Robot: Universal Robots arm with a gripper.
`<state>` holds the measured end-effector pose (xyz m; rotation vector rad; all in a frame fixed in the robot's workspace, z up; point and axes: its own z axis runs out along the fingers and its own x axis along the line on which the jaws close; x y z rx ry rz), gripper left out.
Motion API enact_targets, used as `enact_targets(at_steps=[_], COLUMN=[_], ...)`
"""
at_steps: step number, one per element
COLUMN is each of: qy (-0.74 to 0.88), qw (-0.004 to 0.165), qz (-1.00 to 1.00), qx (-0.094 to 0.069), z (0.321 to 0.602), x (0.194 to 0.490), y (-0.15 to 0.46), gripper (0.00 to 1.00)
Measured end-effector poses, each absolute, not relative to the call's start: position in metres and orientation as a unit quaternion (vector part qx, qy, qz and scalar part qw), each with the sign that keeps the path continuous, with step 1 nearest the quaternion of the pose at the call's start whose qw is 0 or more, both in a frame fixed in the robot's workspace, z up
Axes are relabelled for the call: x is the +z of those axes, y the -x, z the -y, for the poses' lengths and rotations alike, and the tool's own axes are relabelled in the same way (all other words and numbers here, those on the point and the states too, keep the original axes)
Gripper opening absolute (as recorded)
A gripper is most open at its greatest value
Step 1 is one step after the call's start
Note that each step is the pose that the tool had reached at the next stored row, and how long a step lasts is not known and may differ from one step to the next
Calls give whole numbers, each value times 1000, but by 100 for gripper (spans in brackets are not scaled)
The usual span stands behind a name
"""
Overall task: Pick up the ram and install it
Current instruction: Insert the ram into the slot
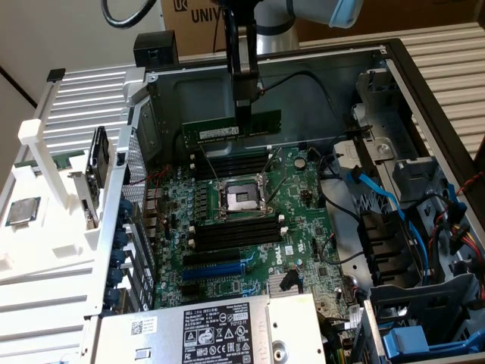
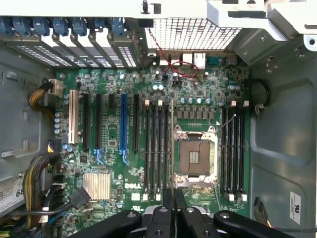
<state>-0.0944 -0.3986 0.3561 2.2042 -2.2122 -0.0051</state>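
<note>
The ram (image 1: 212, 131), a long dark-green stick with a pale label, hangs level above the far part of the motherboard (image 1: 303, 227) inside the open computer case. My gripper (image 1: 244, 115) comes straight down from above and is shut on the stick's top edge near its middle. Under it lie a far bank of black slots (image 1: 231, 163), the open processor socket (image 1: 241, 197) and a nearer bank of slots (image 1: 235, 231). In the wrist view the ram (image 2: 172, 148) shows edge-on as a thin line between the slots (image 2: 156, 148) and the socket (image 2: 194, 157), held by my gripper (image 2: 173, 201).
A white fixture at the exterior view's left carries a square silver processor chip (image 1: 23, 211). The power supply (image 1: 204, 330) covers the near end of the case. Blue cables (image 1: 379, 189) and drive bays crowd the right side. A finned heatsink (image 2: 96, 186) stands on the board.
</note>
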Motion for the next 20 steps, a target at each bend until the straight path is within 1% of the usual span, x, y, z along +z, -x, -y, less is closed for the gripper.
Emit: enact_targets(at_steps=[3, 9, 14, 15, 20], qy=[-706, -706, -706, -706, -706], qw=[9, 9, 8, 8, 7], qz=[708, 708, 708, 708, 709], qx=[-1, -1, -2, -3, -3], z=[400, 405, 409, 413, 417], x=[345, 336, 324, 318, 304], y=[94, 94, 94, 94, 94], gripper=[12, 12, 12, 12, 12])
